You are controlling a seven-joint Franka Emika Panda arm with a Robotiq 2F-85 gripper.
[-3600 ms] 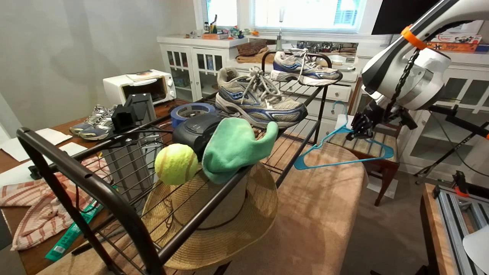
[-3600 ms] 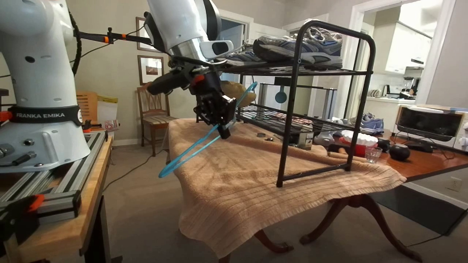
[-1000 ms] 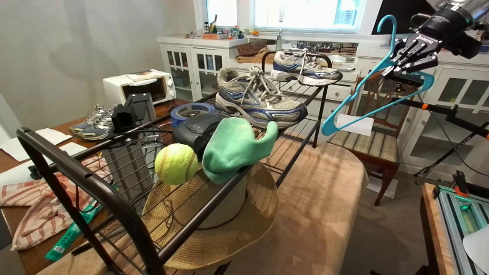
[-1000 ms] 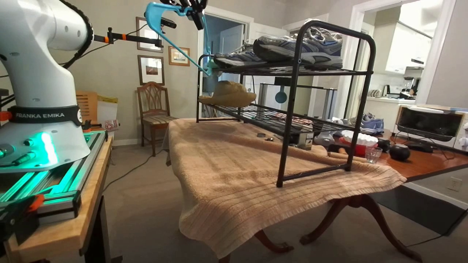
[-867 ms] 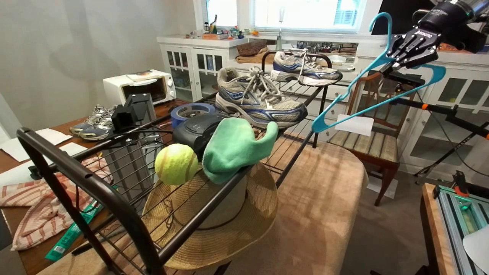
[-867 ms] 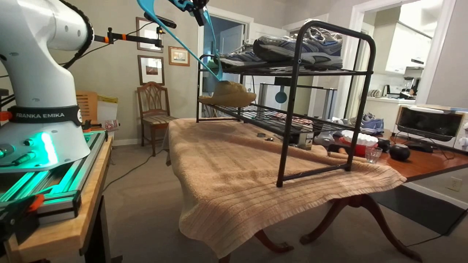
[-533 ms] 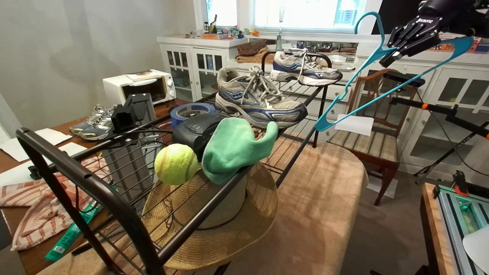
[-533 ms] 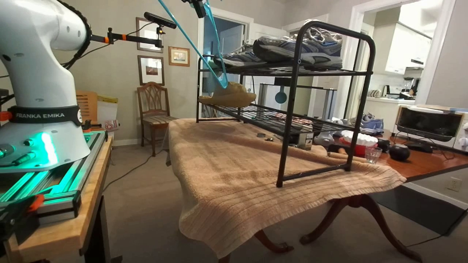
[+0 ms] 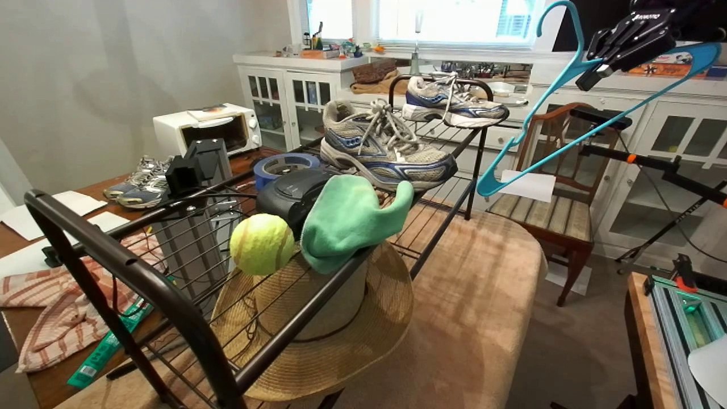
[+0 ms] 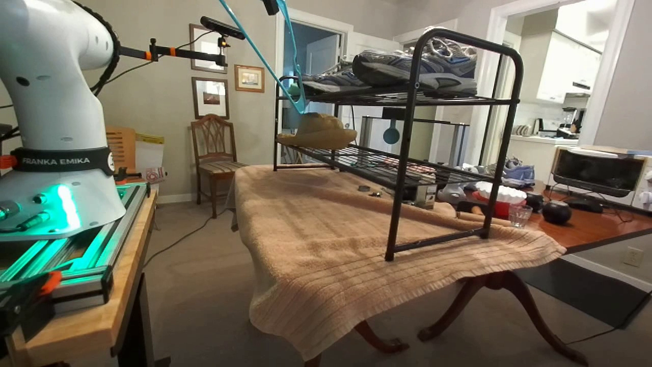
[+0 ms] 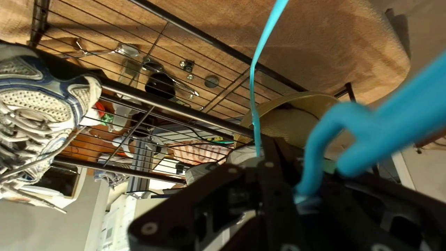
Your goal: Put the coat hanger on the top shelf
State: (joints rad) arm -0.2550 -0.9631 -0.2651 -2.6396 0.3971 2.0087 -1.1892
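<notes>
Right at the front of the wrist view, large and blurred, the gripper (image 9: 594, 76) is closed on the coat hanger (image 9: 573, 70), its dark fingers (image 11: 273, 181) pinching one sloping shoulder just beside the neck. From that pinch the hook curls up on one side, one corner of the hanger droops low toward the black rack (image 10: 403, 168), and the opposite corner climbs past the fingers, so the whole piece hangs tilted in the air. In an exterior view just a dark tip of the gripper shows at the top edge, with two blue strands of the hanger slanting down beside it. That low corner looks to be near the top shelf (image 9: 306, 316), though from these angles I can't be certain whether it touches. Further off, the shelf carries a tennis ball (image 9: 262, 244), a soft mint-green thing (image 9: 352, 221), a black rounded object (image 9: 292, 190) with a roll of blue tape (image 9: 264, 178) near it, and two grey-and-blue running shoes (image 9: 363, 153). Below it sits a straw hat (image 10: 318, 133), wide in the brim. Under the rack a tan towel (image 10: 305, 219) covers part of a wooden table (image 10: 606, 224). Past the towel stands a wooden chair (image 9: 545, 216) with a striped seat, and behind that, white cabinets (image 9: 291, 108) line the wall under a bright window (image 9: 454, 23).
</notes>
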